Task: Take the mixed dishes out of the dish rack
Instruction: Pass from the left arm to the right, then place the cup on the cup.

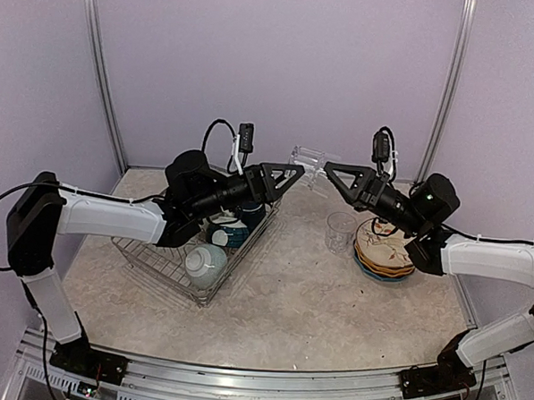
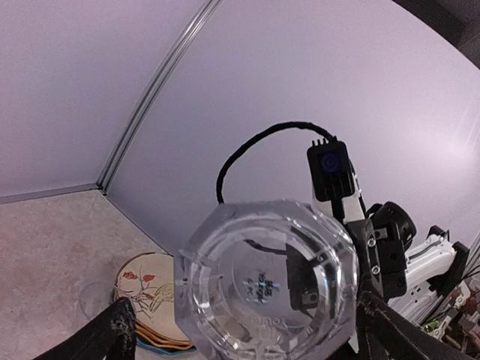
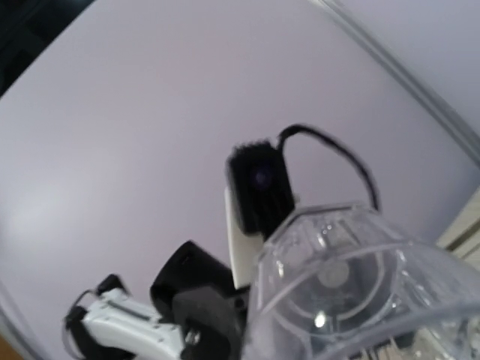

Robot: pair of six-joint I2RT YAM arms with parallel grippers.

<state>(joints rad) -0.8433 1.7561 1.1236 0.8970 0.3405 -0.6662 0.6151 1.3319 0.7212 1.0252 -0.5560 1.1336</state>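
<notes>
A clear glass tumbler hangs in the air between both grippers, lying on its side above the table's middle. My left gripper is opening around its base end; in the left wrist view its fingers flank the tumbler. My right gripper meets the tumbler's open end, and one dark finger shows through the glass. The tumbler fills the lower right of the right wrist view, where my right fingers are hidden. The dish rack at left holds teal bowls and a cream mug.
A second clear tumbler stands on the table right of centre. Beside it is a stack of plates with the bird-patterned one on top, also in the left wrist view. Purple walls close the back and sides.
</notes>
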